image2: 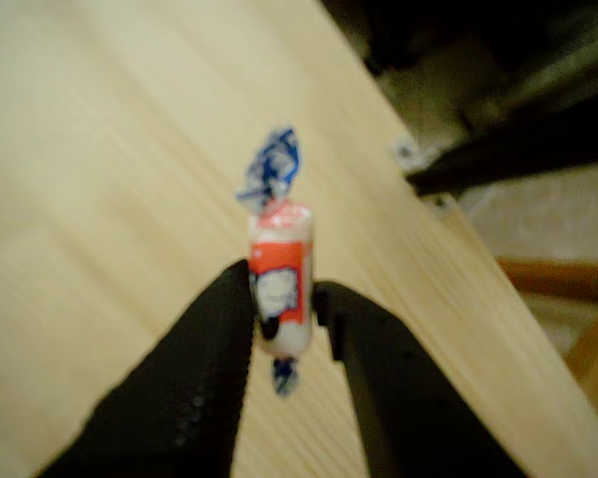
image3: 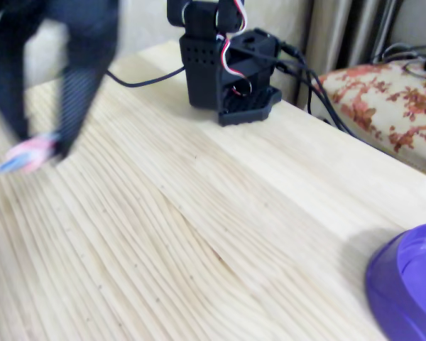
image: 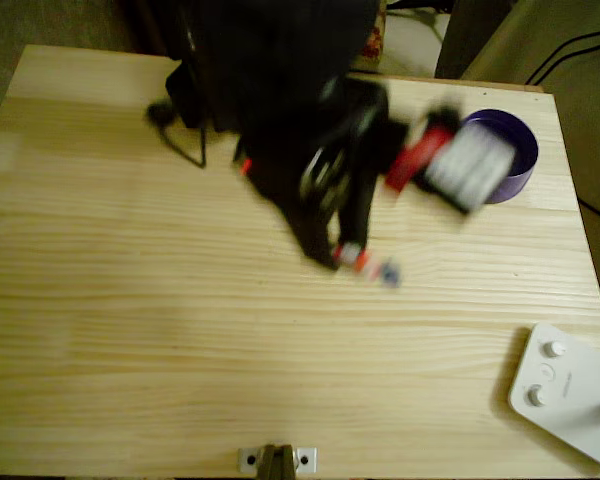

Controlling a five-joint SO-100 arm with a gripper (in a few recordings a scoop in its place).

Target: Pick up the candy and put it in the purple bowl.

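- Candy [image2: 280, 289] sits pinched between the two black fingers [image2: 204, 368] of the gripper [image2: 284, 299]; in the wrist view we read its white and orange-red wrapper, a dark mark and crinkled blue twisted ends above and below the grip.
- Overhead, we see the gripper [image: 352, 256] and candy [image: 372, 265] as a motion blur above the pale wooden table [image: 180, 350].
- Well apart from the gripper, toward the table's far right corner, stands the purple bowl [image: 520, 150], round and glossy, with low walls.
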